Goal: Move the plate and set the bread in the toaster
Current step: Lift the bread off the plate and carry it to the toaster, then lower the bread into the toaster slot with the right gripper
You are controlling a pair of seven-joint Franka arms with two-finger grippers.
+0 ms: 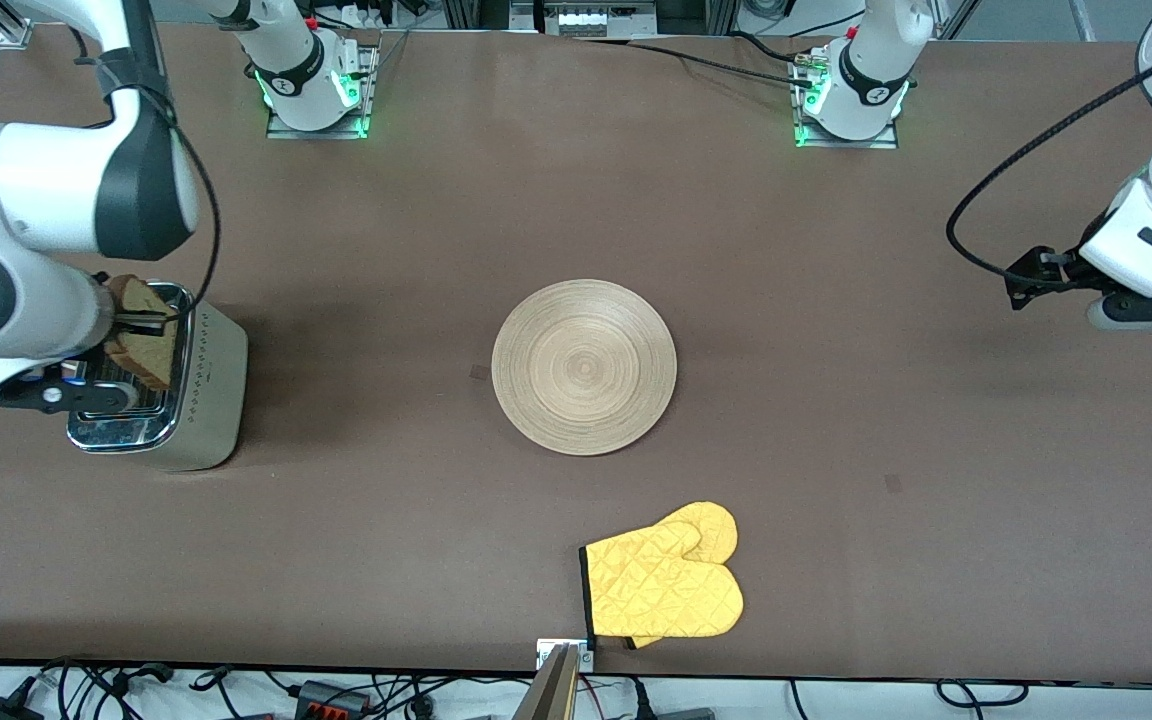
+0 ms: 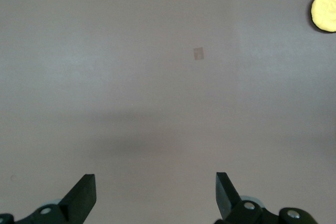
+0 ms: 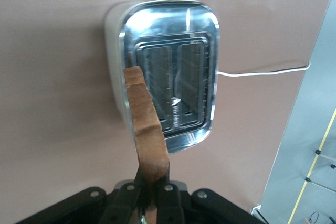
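Note:
My right gripper (image 1: pixel 141 322) is shut on the bread (image 1: pixel 143 333), a slice with a brown crust held on edge just above the toaster (image 1: pixel 198 395). The right wrist view shows the crust (image 3: pixel 145 124) over the toaster's (image 3: pixel 168 93) chrome top, beside its two open slots. The toaster stands at the right arm's end of the table. The round light-wood plate (image 1: pixel 584 367) lies flat in the middle of the table, with nothing on it. My left gripper (image 1: pixel 1036 272) is open and empty above bare table at the left arm's end; in its wrist view (image 2: pixel 156 195) the fingers stand wide apart.
A yellow quilted oven mitt (image 1: pixel 664 580) lies near the table's front edge, nearer to the front camera than the plate; its tips show in the left wrist view (image 2: pixel 325 9). The toaster's white cord (image 3: pixel 262 72) runs off toward the table's edge.

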